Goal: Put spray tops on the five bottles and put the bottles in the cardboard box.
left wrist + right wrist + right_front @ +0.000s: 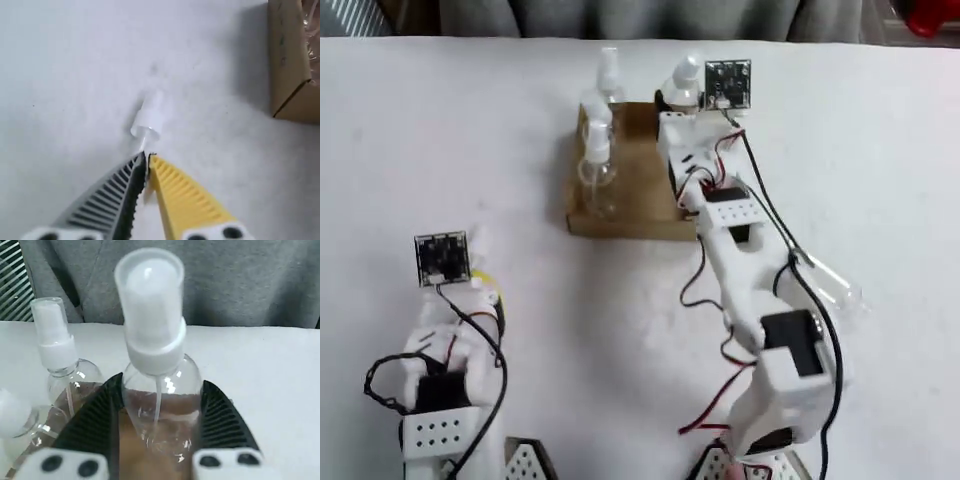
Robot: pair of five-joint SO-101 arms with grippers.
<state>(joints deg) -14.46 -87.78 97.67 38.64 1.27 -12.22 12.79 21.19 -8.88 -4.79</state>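
The bottle [165,415] with its spray top already on sat upright at the far right corner of the cardboard box [645,190]. The right hand [162,384] pinched it, one dark finger pressed against each side of its clear belly. The right wrist view showed the dip tube running down inside it and brown card beneath, though not whether its base touched the box floor. Three other capped bottles [597,160] [609,75] stood along the box's left wall, one nearer the far edge.

A loose spray top [149,117] lay on the white worktop [470,130] towards the near left corner, well apart from the box. The left wrist view showed the left hand [146,159], one finger grey and one yellow, pressed together on the thin tube trailing from that top. The high view gave only a pale blur there. The same wrist view caught a corner of the box with faint dark marks on its wall, too blurred to read.

An empty bottle [830,285] lay on its side on the worktop just beside the right arm, towards the right edge.
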